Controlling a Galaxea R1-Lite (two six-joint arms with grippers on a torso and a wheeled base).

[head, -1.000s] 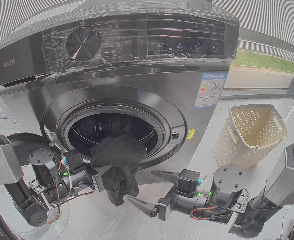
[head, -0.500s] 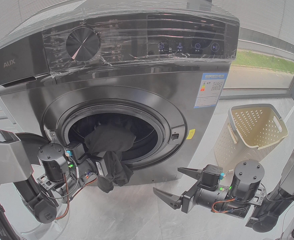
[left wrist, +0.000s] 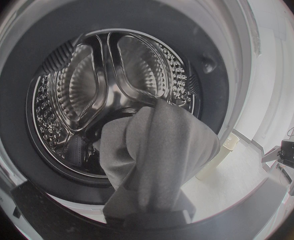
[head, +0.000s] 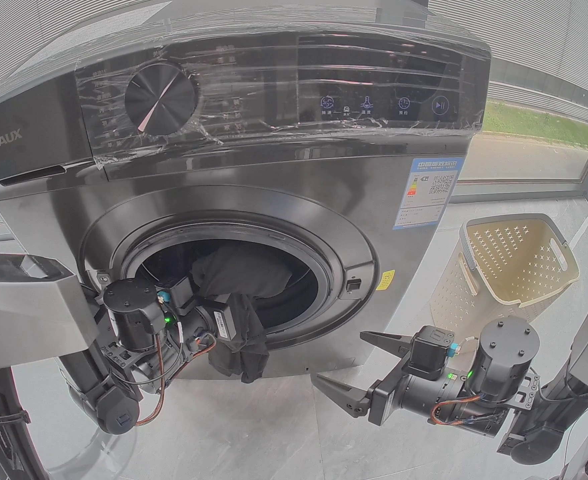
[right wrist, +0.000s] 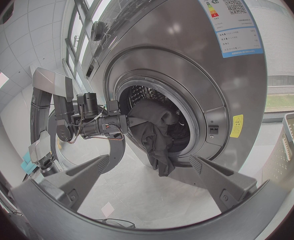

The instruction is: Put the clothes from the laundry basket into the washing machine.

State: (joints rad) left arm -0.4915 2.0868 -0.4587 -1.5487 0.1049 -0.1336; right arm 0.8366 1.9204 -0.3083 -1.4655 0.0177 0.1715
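The grey washing machine (head: 254,168) stands with its round opening (head: 174,261) uncovered. My left gripper (head: 226,325) is at the opening's lower left rim, shut on a dark garment (head: 241,271). The garment bunches just inside the opening, and one end hangs over the rim (head: 246,355). In the left wrist view the garment (left wrist: 160,147) rises from the gripper (left wrist: 150,214) in front of the steel drum (left wrist: 87,84). My right gripper (head: 341,360) hangs open and empty low in front of the machine, right of the opening. The cream laundry basket (head: 464,248) stands on the floor to the right.
The machine's door (right wrist: 117,150) is swung out on the left, behind my left arm. Bare grey floor (head: 254,428) lies before the machine. A window wall runs behind the basket (right wrist: 293,144). Something dark lies at the drum's bottom (left wrist: 75,149).
My left gripper has moved the dark garment further into the opening, so less of it hangs outside. My right gripper drew back to the right. The head camera shifted slightly.
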